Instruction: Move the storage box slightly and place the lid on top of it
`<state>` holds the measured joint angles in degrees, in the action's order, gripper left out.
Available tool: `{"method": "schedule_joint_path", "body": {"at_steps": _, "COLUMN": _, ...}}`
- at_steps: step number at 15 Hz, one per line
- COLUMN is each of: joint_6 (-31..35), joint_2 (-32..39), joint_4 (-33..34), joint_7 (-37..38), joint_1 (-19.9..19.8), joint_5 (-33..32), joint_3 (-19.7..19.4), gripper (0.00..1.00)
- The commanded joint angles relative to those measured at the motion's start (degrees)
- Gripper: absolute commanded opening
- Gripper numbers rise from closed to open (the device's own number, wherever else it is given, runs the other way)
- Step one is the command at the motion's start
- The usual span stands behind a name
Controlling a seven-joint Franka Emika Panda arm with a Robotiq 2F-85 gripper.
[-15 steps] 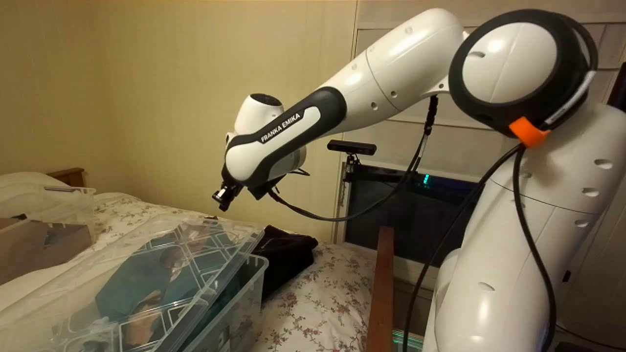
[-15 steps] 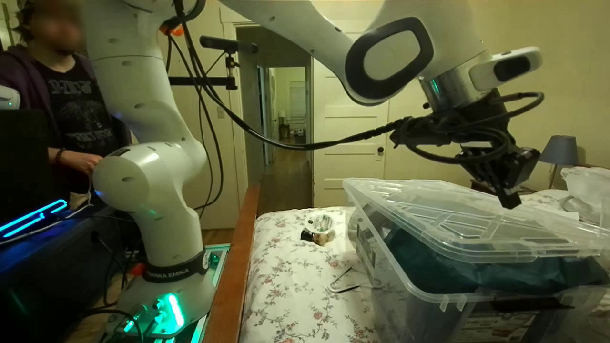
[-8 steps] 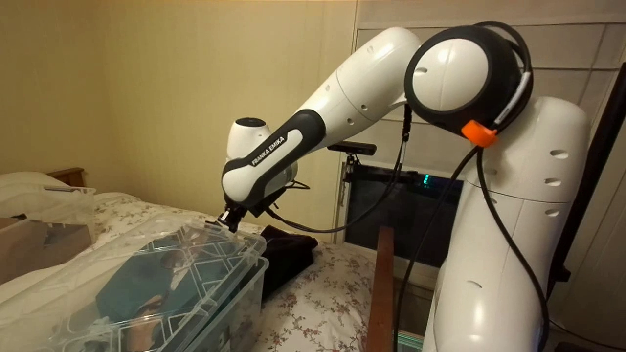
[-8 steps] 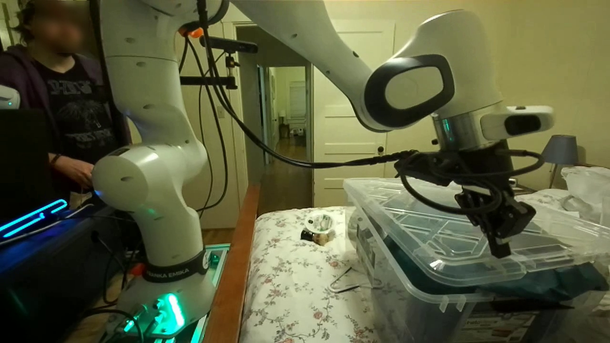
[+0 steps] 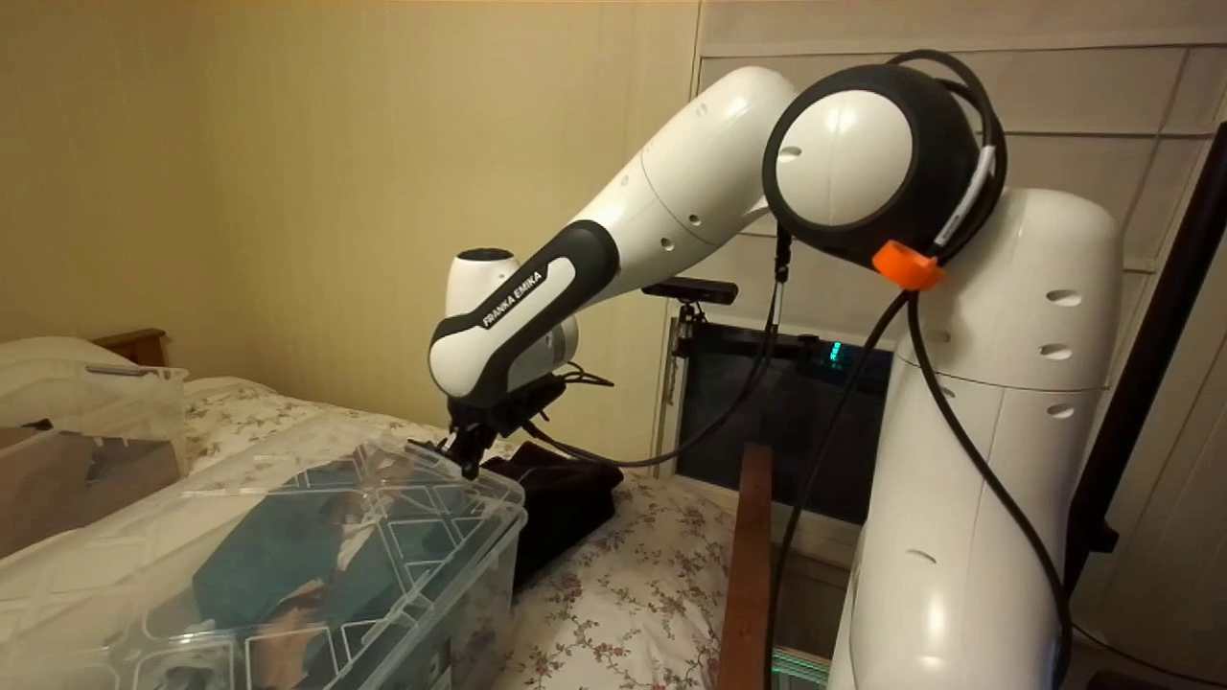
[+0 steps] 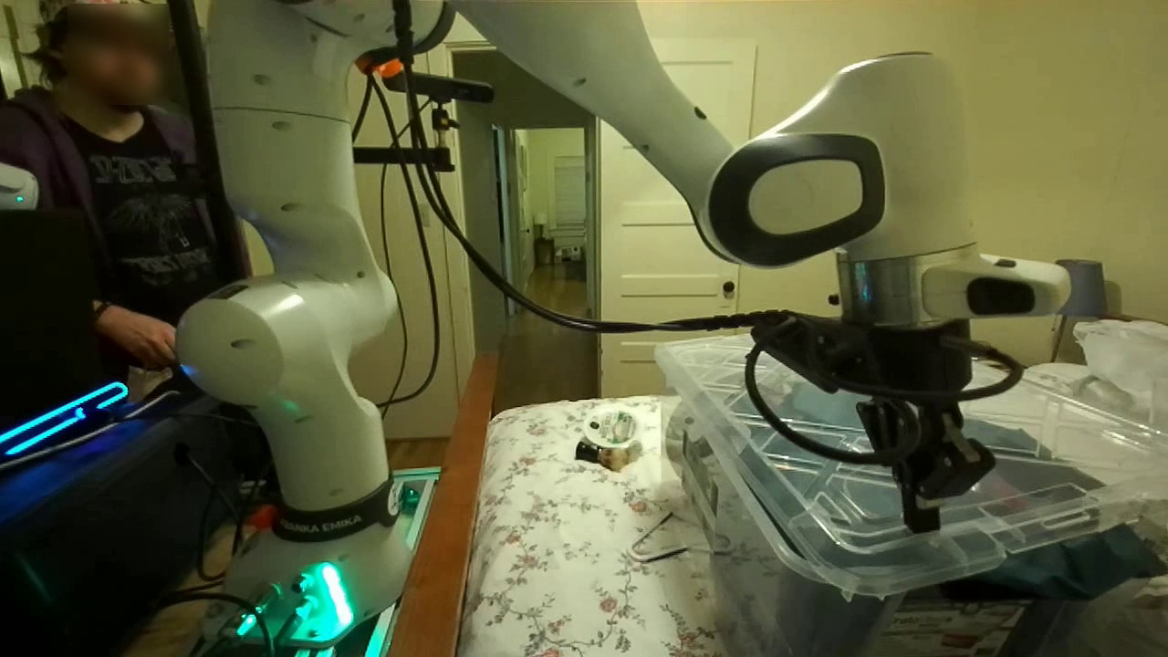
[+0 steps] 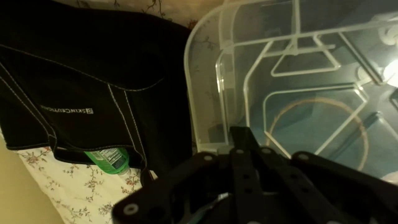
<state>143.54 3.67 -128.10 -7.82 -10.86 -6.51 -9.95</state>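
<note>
The storage box (image 6: 776, 602), clear plastic with teal fabric (image 6: 1077, 568) inside, stands on the bed; its wall also shows in an exterior view (image 5: 484, 585). The clear ribbed lid (image 6: 1049, 493) lies over the top of the box, also in an exterior view (image 5: 383, 522) and the wrist view (image 7: 311, 81). Teal fabric bulges out between lid and box at one side. My gripper (image 6: 922, 520) points down at the lid near one corner and appears to touch it. In the wrist view the black fingertips (image 7: 242, 133) are together with nothing seen between them.
A black bag (image 7: 93, 77) with a green bottle (image 7: 110, 160) lies beside the box. A white round container (image 6: 613, 425) and a brush (image 6: 602, 453) lie on the bed. A wooden rail (image 6: 456, 493) edges the bed. Another clear bin (image 5: 134, 402) stands farther off.
My gripper has come down onto the lid near its corner. That corner of the lid has sunk toward the box rim, and the gap there has narrowed.
</note>
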Motion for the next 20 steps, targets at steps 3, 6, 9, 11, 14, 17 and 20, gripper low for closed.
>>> {"method": "schedule_joint_path", "body": {"at_steps": 3, "joint_6": -3.44, "joint_2": 2.59, "joint_4": 1.18, "joint_7": 0.78, "joint_1": -0.29, "joint_5": 2.48, "joint_3": -0.37, "gripper": 0.00}}
{"method": "schedule_joint_path", "body": {"at_steps": 6, "joint_6": -5.35, "joint_2": 2.73, "joint_4": 1.44, "joint_7": 0.84, "joint_1": -0.22, "joint_5": 4.06, "joint_3": -0.21, "gripper": 0.00}}
{"method": "schedule_joint_path", "body": {"at_steps": 9, "joint_6": -6.55, "joint_2": 2.03, "joint_4": 1.88, "joint_7": -0.02, "joint_1": -0.18, "joint_5": 6.36, "joint_3": 0.08, "gripper": 0.00}}
{"method": "schedule_joint_path", "body": {"at_steps": 11, "joint_6": -7.89, "joint_2": -0.18, "joint_4": 2.27, "joint_7": -2.76, "joint_1": -0.08, "joint_5": 10.42, "joint_3": 0.67, "gripper": 0.00}}
{"method": "schedule_joint_path", "body": {"at_steps": 14, "joint_6": -8.26, "joint_2": -5.56, "joint_4": 1.83, "joint_7": -4.79, "joint_1": 0.68, "joint_5": 12.45, "joint_3": 1.25, "gripper": 0.32}}
{"method": "schedule_joint_path", "body": {"at_steps": 17, "joint_6": -7.51, "joint_2": -11.50, "joint_4": 0.98, "joint_7": -5.64, "joint_1": 2.29, "joint_5": 13.06, "joint_3": 1.96, "gripper": 0.52}}
{"method": "schedule_joint_path", "body": {"at_steps": 20, "joint_6": -9.35, "joint_2": -17.66, "joint_4": 0.28, "joint_7": -3.83, "joint_1": 3.81, "joint_5": 11.03, "joint_3": 2.43, "gripper": 0.74}}
